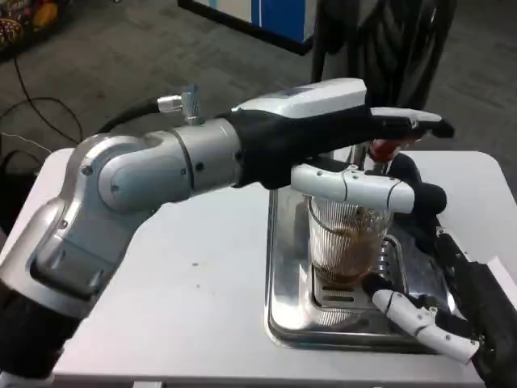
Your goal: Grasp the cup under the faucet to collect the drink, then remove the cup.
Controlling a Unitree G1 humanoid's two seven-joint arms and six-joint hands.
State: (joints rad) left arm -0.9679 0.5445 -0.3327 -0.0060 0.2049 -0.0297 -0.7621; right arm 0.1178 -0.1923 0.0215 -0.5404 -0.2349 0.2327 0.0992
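Observation:
A clear ribbed cup (346,242) with amber drink in it stands on the grille of a silver drip tray (284,311). My left hand (339,129) reaches in from the left. Its fingers lie stretched over the red faucet handle (386,148), and its white thumb (349,183) crosses in front of the cup's rim, hiding the spout. My right hand (440,311) comes in from the lower right with its fingers apart. One white fingertip (386,301) is close to the cup's base; I cannot tell whether it touches.
The tray stands on the right half of the white table (202,267). Dark floor with cables lies beyond the table's far edge. My left forearm (153,174) spans the table's middle above the surface.

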